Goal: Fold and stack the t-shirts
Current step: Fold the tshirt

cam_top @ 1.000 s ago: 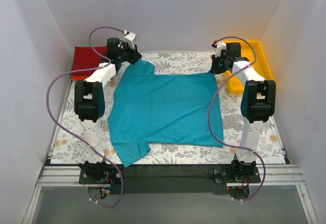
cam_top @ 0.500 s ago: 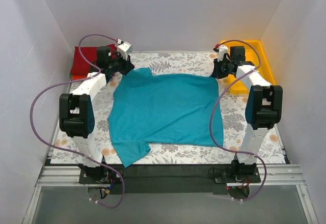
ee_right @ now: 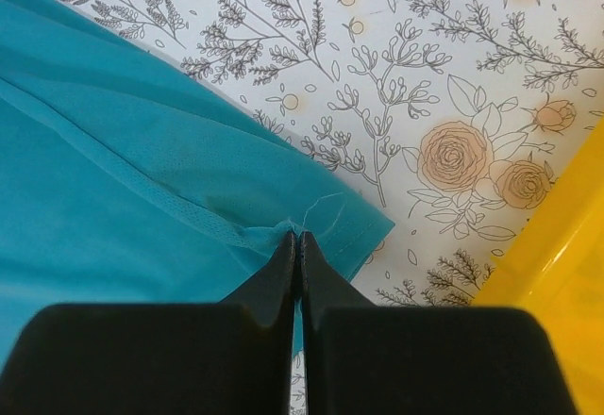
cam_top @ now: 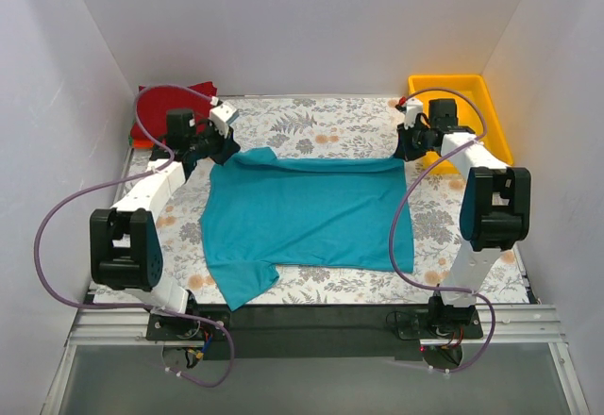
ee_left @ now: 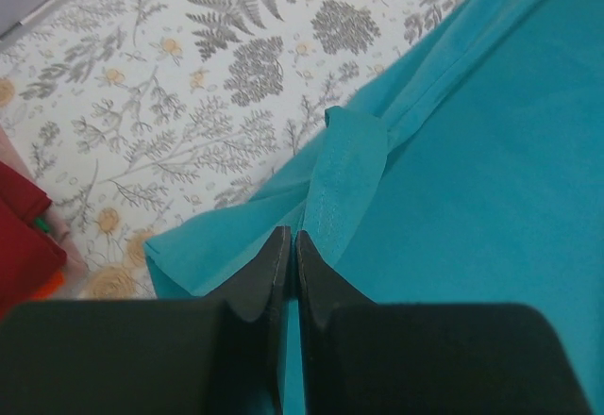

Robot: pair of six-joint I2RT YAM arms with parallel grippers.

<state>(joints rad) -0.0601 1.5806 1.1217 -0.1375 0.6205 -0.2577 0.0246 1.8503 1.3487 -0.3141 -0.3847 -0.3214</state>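
While the teal tee (cam_top: 307,217) lies spread across the middle of the floral tabletop (cam_top: 321,118), both arms reach to its far edge.

- Left claw (cam_top: 225,148): at the far-left corner of the tee. Wrist view shows the jaws pressed together on a bunched ridge of teal cloth by the sleeve. Clenched on the tee.
- Right claw (cam_top: 403,150): at the far-right corner. Wrist view shows the jaws pinched on the hem, with a loose thread just beside the tips. Also grasping the tee.
- Far edge of the tee: looks turned over on itself in a narrow band between the two claws. The rest lies flat and open. The near-left sleeve sticks out toward the arm bases, not tucked.
- Dark red shirt (cam_top: 175,99): folded flat at the far-left corner of the tabletop, well apart from the tee's body. Slivers of orange and green show at its edge, probably other folded shirts beneath, but too small to be sure.
- Yellow tray (cam_top: 491,113): far right. It is empty.

Judgement: a stack looks already started at far left. The teal tee is at its first fold, barely begun. Left to do: complete that fold, deal with the sleeves, fold down to a rectangle, and carry it onto the stack.
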